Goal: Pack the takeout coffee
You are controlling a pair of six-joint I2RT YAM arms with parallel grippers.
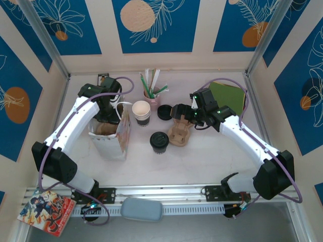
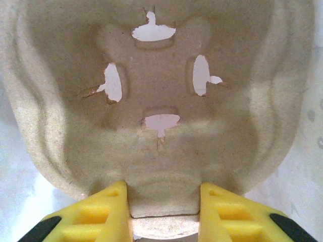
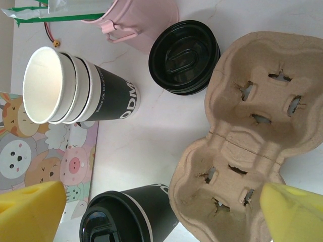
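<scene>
The takeout coffee (image 1: 159,142), a dark-banded cup with a black lid, stands mid-table; in the right wrist view the coffee (image 3: 126,217) is at the bottom. Beside it lies a brown pulp cup carrier (image 1: 180,132) with two empty wells (image 3: 242,126). My right gripper (image 1: 185,117) hovers open over that carrier, its yellow fingertips (image 3: 30,212) wide apart and holding nothing. My left gripper (image 1: 107,118) reaches down into the white paper bag (image 1: 108,143) and is shut on the edge tab of another pulp carrier (image 2: 161,126).
A stack of lidless cups (image 1: 142,112) stands next to the bag, with loose black lids (image 1: 165,112) to its right. A pink bucket of straws (image 1: 151,97) is behind them. A green sheet (image 1: 227,96) lies at the back right.
</scene>
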